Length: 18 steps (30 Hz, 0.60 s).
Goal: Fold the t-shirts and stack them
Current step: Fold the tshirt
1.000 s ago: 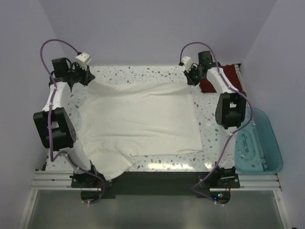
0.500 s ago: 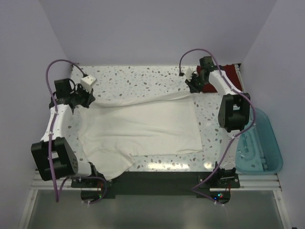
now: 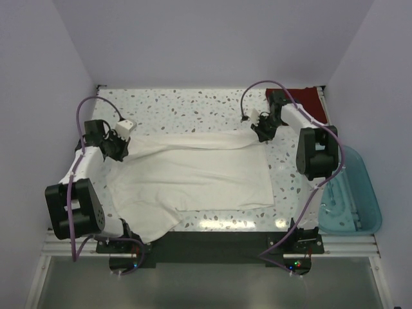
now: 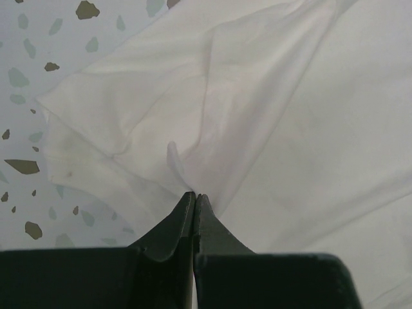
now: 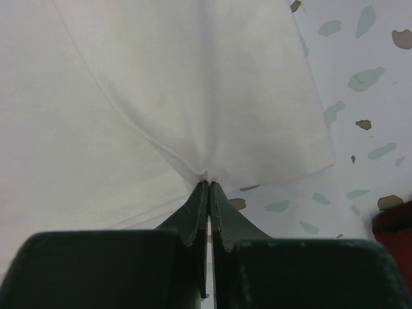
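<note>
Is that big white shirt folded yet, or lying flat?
Partly folded: the left hand and right hand pinch far corners of the white shirt, its far edge doubled over.

One white t-shirt (image 3: 193,177), seemingly one dark red t-shirt (image 3: 310,98), one teal bin (image 3: 372,206), two arms (image 3: 71,206) (image 3: 314,151)

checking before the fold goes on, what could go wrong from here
1. The left end effector and right end effector each pinch only a thin tuck of the white shirt. It could slip out and leave a crooked fold.
2. The shirt's near left corner hangs past the near edge of the table by the left arm's base and could snag there.
3. The red shirt lies close to the right arm and may get nudged.
</note>
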Tool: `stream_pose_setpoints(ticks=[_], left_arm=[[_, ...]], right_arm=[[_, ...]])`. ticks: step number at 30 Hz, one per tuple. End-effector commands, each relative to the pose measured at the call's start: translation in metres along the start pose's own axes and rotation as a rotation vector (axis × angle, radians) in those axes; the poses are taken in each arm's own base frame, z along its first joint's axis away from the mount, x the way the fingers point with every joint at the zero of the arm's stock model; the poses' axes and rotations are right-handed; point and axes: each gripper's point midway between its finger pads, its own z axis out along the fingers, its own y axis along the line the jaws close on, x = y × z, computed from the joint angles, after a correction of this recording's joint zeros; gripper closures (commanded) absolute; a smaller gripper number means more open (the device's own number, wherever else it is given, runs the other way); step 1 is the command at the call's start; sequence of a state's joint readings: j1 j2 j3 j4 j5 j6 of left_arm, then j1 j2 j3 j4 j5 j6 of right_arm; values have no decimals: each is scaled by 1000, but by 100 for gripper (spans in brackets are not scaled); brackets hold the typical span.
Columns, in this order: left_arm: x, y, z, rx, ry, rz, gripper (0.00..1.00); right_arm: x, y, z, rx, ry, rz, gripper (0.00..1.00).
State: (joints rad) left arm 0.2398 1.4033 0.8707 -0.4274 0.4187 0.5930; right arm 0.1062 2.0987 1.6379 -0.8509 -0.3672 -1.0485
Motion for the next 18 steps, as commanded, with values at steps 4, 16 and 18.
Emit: stream_pose_setpoints(ticks=[4,16,18], left_arm=[[-44,25,-16,-67,-74,40,100],[-57,13,-42,-19,-81,128,100],[-48,6,-40,6,-61,125,100]], right_arm=[[-29,-19,-34,80,-67,-35,100],[-29,-24,-50,114,-50,-75,100],[-23,-20,-43,103,-36,-73,100]])
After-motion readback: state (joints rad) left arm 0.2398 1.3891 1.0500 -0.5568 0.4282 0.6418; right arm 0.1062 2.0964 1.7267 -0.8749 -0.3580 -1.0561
